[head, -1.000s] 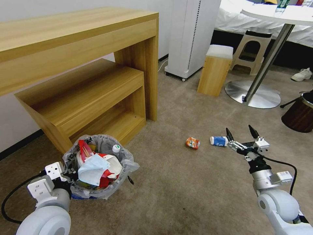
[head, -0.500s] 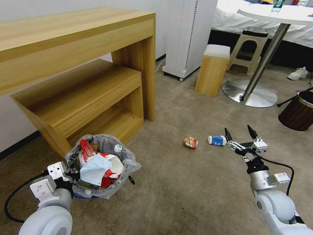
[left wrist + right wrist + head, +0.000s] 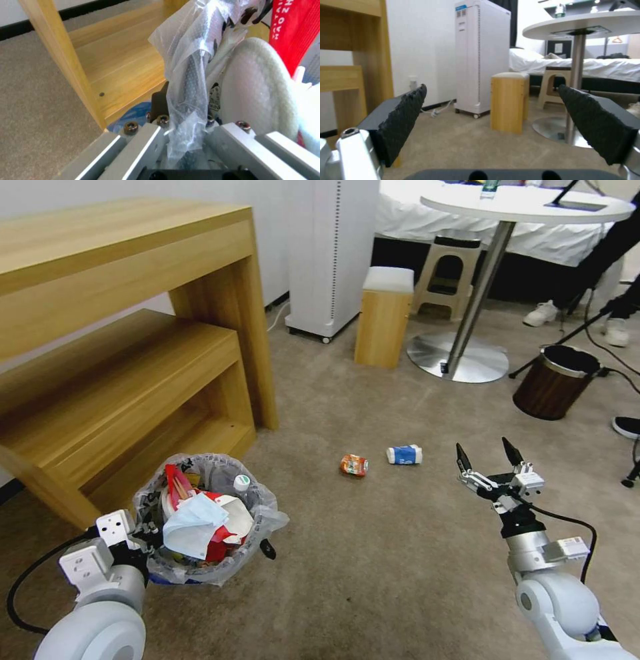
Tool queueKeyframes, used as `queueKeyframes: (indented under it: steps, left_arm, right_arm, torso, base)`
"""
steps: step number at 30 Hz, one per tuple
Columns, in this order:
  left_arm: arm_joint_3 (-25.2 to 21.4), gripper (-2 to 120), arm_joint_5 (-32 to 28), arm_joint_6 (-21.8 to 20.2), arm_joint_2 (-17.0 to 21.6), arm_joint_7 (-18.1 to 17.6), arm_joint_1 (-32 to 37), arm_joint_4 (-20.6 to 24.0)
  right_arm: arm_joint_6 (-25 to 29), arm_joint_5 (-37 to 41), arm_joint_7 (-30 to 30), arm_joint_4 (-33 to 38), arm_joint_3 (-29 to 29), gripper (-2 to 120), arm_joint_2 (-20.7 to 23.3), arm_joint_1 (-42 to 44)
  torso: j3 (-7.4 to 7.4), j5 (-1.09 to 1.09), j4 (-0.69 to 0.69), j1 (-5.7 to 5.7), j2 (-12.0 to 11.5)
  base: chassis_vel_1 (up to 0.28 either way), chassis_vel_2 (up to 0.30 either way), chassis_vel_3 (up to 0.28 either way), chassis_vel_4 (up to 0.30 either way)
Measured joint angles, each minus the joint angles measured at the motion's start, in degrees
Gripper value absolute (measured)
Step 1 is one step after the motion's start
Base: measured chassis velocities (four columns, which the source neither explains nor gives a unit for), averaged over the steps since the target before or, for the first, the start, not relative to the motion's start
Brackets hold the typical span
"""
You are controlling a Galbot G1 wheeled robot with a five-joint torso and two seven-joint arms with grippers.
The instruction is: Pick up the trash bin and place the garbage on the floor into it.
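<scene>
The trash bin point(image 3: 200, 573), black with a crinkly clear bag, hangs at the lower left, heaped with red wrappers, a pale-blue tissue and a bottle. My left gripper point(image 3: 147, 532) is shut on its near rim. In the left wrist view the bag point(image 3: 186, 75) is pinched in the left gripper point(image 3: 183, 120), with a white slipper point(image 3: 256, 92) just inside. On the tan floor point(image 3: 373, 553) lie an orange can point(image 3: 354, 465) and a blue-white cup point(image 3: 405, 454). My right gripper point(image 3: 485, 455) is open and holds nothing, a little right of the cup. The right wrist view shows the right gripper point(image 3: 491, 87) with its jaws wide apart.
A wooden desk with a low shelf point(image 3: 133, 347) stands just behind the bin. Farther back are a white tower unit point(image 3: 330, 253), a wooden stool point(image 3: 381, 317) and a round table's metal base point(image 3: 457, 363). A dark-brown bin point(image 3: 553, 390) and a person's shoes sit at the right.
The whole picture has slid left, so the camera has turned right. The can and cup now lie farther left of my right gripper. Both arms keep their poses.
</scene>
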State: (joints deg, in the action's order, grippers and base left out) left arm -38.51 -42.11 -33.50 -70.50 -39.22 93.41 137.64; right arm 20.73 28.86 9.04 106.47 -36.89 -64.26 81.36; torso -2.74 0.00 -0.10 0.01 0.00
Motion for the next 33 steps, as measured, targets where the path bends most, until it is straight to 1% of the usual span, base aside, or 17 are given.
queueKeyframes:
  steps: [11,16,23,24,29,32,33]
  left_arm:
    - [-0.30,0,-0.08,0.29,-0.23,-0.11,0.84,0.51]
    - [-0.28,0,-0.01,0.37,-0.39,-0.08,0.92,0.60]
    - [-0.37,0,-0.04,0.41,-0.14,0.00,0.67,0.59]
    - [-0.38,0,-0.06,0.43,-0.13,0.02,0.51,0.51]
    - [-0.03,0,-0.04,0.45,-0.35,0.04,0.27,0.21]
    - [0.00,0,-0.03,0.45,-0.34,0.05,0.15,0.12]
    - [0.00,0,-0.01,0.45,-0.30,0.04,0.01,0.02]
  right_arm:
    - [0.83,-0.46,1.32,-0.28,0.71,100,-0.81,0.03]
    - [0.93,-0.50,1.52,-0.33,1.05,100,-0.88,-0.18]
    - [0.96,-0.48,1.54,-0.51,1.16,100,-0.44,-0.52]
    - [0.97,-0.45,1.55,-0.66,1.16,100,-0.31,-0.63]
    - [0.97,-0.37,1.54,-0.95,1.36,100,-0.24,-0.84]
    - [0.99,-0.35,1.54,-1.19,1.54,100,-0.24,-1.02]
    - [1.02,-0.34,1.53,-1.38,1.70,100,-0.20,-1.22]
  torso:
    - [0.00,0.00,-0.01,0.00,0.00]
    - [0.00,0.00,-0.01,0.00,0.00]
    - [0.00,-0.01,-0.01,0.00,0.00]
    - [0.00,0.02,-0.01,0.00,0.00]
    - [-0.01,-0.02,-0.01,0.00,0.00]
    - [0.00,0.02,-0.01,0.00,0.00]
    - [0.00,-0.01,-0.01,0.00,0.01]
  base:
    - [0.000,0.000,0.000,0.000]
    - [-0.062,0.066,0.055,-0.066]
    - [-0.181,0.172,0.169,-0.173]
    - [-0.222,0.254,0.196,-0.242]
    - [-0.250,0.242,0.253,-0.247]
    - [-0.284,0.285,0.278,-0.283]
    - [-0.306,0.305,0.324,-0.327]
